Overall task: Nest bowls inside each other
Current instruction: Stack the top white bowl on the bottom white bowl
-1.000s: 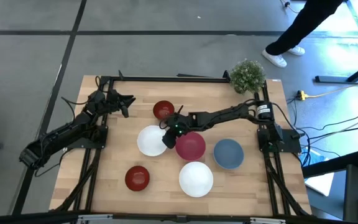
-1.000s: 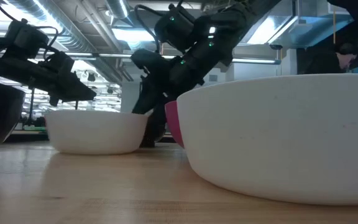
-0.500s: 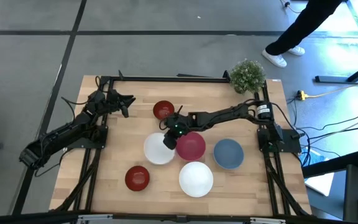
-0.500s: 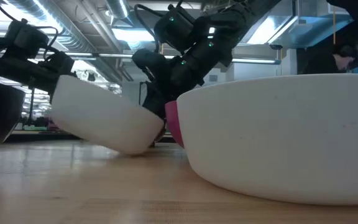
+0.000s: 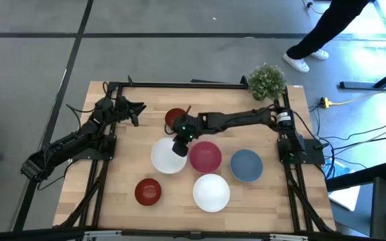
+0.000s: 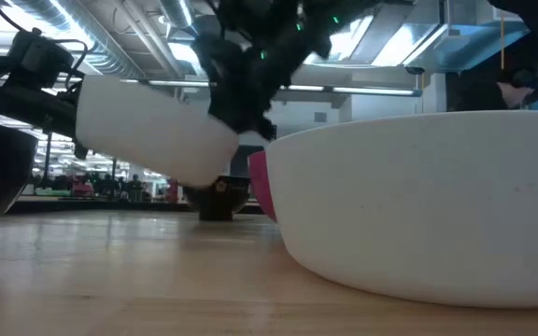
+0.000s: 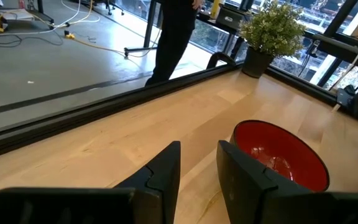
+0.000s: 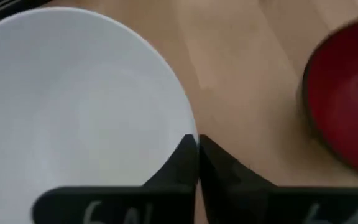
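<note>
My right gripper [image 5: 179, 146] is shut on a white bowl [image 5: 167, 156], which hangs above the table left of the magenta-pink bowl [image 5: 205, 156]. The low view shows the white bowl [image 6: 152, 135] off the wood. A blue bowl [image 5: 246, 165] and a second white bowl [image 5: 211, 192] stand on their bases to the right and near. One dark red bowl [image 5: 175, 118] stands far of the gripper, another [image 5: 147, 191] near left. My left gripper [image 5: 134, 114] waits at the far left, its fingers [image 7: 166, 171] a little apart and empty. My right gripper pinches the white bowl's rim [image 8: 188, 127] on the side toward the pink bowl, one finger [image 8: 180, 163] inside the bowl and one outside. The fingers come from above, slanting down. The bowl is lifted clear of the table and hangs slightly tilted.
A small green potted plant [image 5: 267, 80] stands at the table's far right corner. A person's legs [image 5: 327, 30] show on the floor beyond it. Bare wood lies along the table's far edge and at its near left [image 5: 112, 194].
My right gripper has risen with the white bowl. The bowl first tipped, its held rim going up while the opposite side stayed on the table, then came clear of the wood. The dark red bowl behind it now shows in the low view.
</note>
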Motion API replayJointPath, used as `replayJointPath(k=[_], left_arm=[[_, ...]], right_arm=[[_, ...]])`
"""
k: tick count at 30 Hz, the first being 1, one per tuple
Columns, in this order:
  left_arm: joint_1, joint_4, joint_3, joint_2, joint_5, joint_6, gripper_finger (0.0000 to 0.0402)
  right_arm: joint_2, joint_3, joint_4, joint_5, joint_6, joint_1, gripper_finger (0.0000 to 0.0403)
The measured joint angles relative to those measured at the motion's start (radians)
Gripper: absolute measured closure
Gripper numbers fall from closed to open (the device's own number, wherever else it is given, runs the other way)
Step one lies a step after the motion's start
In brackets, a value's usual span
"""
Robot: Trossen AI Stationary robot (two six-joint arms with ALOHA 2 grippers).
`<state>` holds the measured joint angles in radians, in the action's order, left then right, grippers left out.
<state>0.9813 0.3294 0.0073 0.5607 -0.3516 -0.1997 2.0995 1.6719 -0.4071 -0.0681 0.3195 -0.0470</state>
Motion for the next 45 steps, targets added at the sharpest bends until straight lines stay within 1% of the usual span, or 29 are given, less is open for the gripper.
replayJointPath(k=[6,11,14,18,26,29,31,33,39,41,43,45], left_arm=[[0.000,0.000,0.000,0.000,0.000,0.000,0.0302],[0.000,0.000,0.000,0.000,0.000,0.000,0.0302],[0.000,0.000,0.000,0.000,0.000,0.000,0.0302],[0.000,0.000,0.000,0.000,0.000,0.000,0.0302],[0.000,-0.002,0.000,0.000,0.000,0.000,0.0302],[0.000,-0.002,0.000,0.000,0.000,0.000,0.0302],[0.000,-0.002,0.000,0.000,0.000,0.000,0.0302],[0.000,-0.003,0.000,0.000,0.000,0.000,0.0302],[0.000,-0.001,0.000,0.000,0.000,0.000,0.0302],[0.000,-0.001,0.000,0.000,0.000,0.000,0.0302],[0.000,0.000,0.000,0.000,0.000,0.000,0.0302],[0.000,0.000,0.000,0.000,0.000,0.000,0.0302]], right_arm=[[-0.001,0.214,-0.245,0.040,-0.115,-0.001,0.0397],[-0.002,0.306,-0.356,0.041,-0.148,0.002,0.0397],[-0.007,0.304,-0.394,0.059,-0.165,0.018,0.0397],[-0.031,0.285,-0.445,0.118,-0.190,0.051,0.0397],[-0.079,0.284,-0.515,0.160,-0.224,0.101,0.0397],[-0.110,0.282,-0.609,0.167,-0.228,0.116,0.0399],[-0.147,0.238,-0.612,0.189,-0.228,0.123,0.0399],[-0.214,0.149,-0.559,0.192,-0.217,0.125,0.0399],[-0.488,-0.221,-0.266,0.186,-0.122,0.139,0.0399],[-0.566,-0.326,-0.199,0.178,-0.072,0.152,0.0399],[-0.628,-0.403,-0.153,0.171,-0.028,0.170,0.0399],[-0.667,-0.456,-0.149,0.171,0.009,0.196,0.0399]])
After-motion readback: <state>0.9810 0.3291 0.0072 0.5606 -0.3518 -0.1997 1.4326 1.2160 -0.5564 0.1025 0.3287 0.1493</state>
